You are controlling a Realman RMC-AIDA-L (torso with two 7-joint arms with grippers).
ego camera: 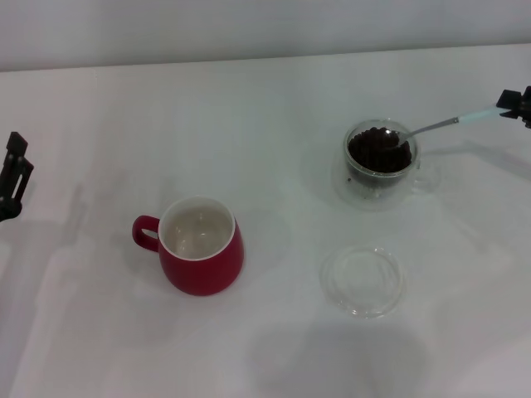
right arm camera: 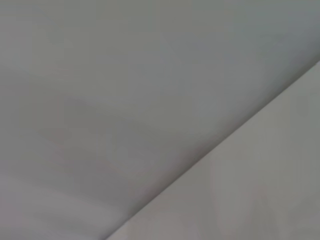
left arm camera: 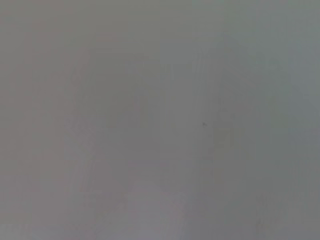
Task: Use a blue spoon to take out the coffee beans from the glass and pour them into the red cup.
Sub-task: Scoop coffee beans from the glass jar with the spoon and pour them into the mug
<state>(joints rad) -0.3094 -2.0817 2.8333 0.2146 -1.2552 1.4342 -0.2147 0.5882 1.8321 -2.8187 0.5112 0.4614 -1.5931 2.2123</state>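
On a white tabletop point(ego camera: 274, 108) we see a small clear double-walled glass point(ego camera: 381, 162) on the right side, filled nearly to the rim with dark, almost black coffee beans point(ego camera: 377, 153). The blue spoon point(ego camera: 431, 127) slants down into it, its shiny metal bowl resting among the beans and its pale blue handle rising toward the right edge. There our right gripper point(ego camera: 516, 105) holds the handle's end; only a dark sliver of it shows, the rest cut off by the frame. The red cup point(ego camera: 199, 246), a pot-bellied dark red mug with a white inside, stands well apart to the left and nearer to us, its loop handle pointing left; we see no beans inside it. A flat clear glass saucer point(ego camera: 363, 280) lies on the tabletop, nearer than the glass. Our left gripper point(ego camera: 12, 178) sits at the far left edge, partly cut off, and we cannot tell how its fingers stand. Both wrist views show only blurred grey surfaces.
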